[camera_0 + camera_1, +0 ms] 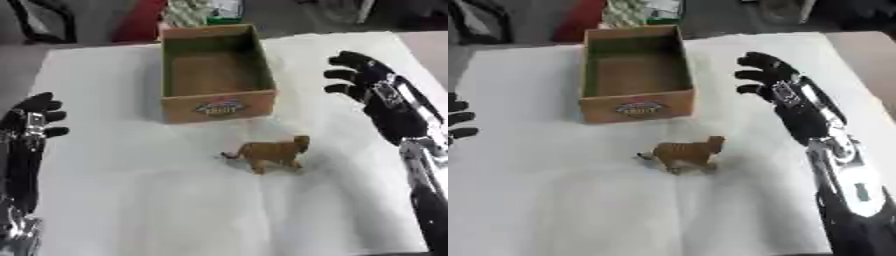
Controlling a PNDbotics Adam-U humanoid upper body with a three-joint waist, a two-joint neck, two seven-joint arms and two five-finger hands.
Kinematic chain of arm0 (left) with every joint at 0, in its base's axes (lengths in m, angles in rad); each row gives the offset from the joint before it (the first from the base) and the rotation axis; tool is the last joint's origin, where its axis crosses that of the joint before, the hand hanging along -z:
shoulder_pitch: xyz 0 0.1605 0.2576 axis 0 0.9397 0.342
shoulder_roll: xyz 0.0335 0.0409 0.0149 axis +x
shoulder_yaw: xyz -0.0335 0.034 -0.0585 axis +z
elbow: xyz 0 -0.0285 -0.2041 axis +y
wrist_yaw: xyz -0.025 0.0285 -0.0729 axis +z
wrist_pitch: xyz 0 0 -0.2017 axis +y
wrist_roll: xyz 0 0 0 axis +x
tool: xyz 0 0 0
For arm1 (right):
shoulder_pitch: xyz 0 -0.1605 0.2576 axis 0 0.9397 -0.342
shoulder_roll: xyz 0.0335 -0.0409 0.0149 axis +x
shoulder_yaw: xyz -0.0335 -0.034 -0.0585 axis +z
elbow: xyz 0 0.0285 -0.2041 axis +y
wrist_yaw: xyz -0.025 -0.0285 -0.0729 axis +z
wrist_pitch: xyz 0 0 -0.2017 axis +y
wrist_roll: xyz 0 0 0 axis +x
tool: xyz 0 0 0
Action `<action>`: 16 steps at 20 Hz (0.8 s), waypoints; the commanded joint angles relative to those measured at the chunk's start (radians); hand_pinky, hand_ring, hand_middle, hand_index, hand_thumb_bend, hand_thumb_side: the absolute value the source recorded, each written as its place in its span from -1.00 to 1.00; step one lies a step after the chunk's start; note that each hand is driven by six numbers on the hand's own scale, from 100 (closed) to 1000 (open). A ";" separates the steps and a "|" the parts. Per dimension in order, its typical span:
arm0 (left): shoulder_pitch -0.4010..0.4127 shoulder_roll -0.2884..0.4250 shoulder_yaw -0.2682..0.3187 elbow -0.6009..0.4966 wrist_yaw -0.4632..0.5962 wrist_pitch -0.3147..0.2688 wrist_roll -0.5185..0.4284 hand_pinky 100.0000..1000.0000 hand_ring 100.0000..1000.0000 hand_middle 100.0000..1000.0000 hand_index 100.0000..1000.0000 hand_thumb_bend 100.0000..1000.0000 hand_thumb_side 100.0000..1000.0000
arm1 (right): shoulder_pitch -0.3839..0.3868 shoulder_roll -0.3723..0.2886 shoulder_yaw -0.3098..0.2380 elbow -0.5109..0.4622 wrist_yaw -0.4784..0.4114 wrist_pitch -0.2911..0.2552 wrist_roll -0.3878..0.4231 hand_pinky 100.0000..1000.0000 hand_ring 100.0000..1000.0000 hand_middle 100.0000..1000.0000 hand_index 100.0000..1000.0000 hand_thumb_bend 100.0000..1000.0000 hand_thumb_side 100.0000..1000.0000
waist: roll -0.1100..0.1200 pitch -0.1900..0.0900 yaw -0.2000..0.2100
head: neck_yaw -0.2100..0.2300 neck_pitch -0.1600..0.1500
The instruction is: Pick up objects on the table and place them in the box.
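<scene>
left hand (33,117) open, low at left; right hand (363,80) open, raised.

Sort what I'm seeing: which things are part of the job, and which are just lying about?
Job:
- toy animal, standing on the table
- box, open, nothing visible inside
- right hand, open, beside the box
- left hand, at the left edge, holding nothing

Lying about:
- green and white clutter beyond the table
- red object beside it

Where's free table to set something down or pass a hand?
Bare white table nearer than the small brown toy animal, and between the left robot hand and the open cardboard box. Narrower right of the box, where the right robot hand hovers. The box-to-toy gap is tightest.
</scene>
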 commanded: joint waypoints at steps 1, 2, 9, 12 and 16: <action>-0.007 0.010 0.003 -0.019 -0.002 -0.001 -0.003 0.26 0.40 0.30 0.56 -1.00 0.58 | -0.025 -0.062 0.015 -0.001 0.004 -0.020 0.010 0.54 0.70 0.70 0.83 -1.00 0.39 | -0.003 -0.015 0.003 | -0.006 -0.002; -0.007 0.010 0.003 -0.019 -0.002 -0.002 -0.004 0.26 0.40 0.30 0.56 -1.00 0.58 | -0.030 -0.072 0.021 0.003 0.004 -0.025 0.014 0.54 0.70 0.70 0.83 -1.00 0.39 | -0.004 -0.015 0.003 | -0.007 -0.003; -0.007 0.011 0.001 -0.018 -0.002 -0.002 -0.006 0.27 0.40 0.30 0.56 -1.00 0.58 | -0.066 -0.130 0.064 0.029 0.010 -0.054 0.040 0.55 0.69 0.70 0.83 -1.00 0.44 | -0.006 -0.016 0.009 | -0.012 -0.007; -0.007 0.012 0.000 -0.018 -0.002 -0.002 -0.007 0.27 0.40 0.30 0.56 -1.00 0.58 | -0.090 -0.160 0.091 0.043 0.016 -0.069 0.054 0.55 0.70 0.70 0.84 -1.00 0.45 | -0.008 -0.017 0.011 | -0.015 -0.008; -0.006 0.013 -0.002 -0.017 -0.002 -0.002 -0.008 0.27 0.40 0.30 0.56 -1.00 0.58 | -0.128 -0.194 0.131 0.065 0.029 -0.088 0.077 0.56 0.70 0.70 0.84 -1.00 0.48 | -0.010 -0.018 0.014 | -0.017 -0.008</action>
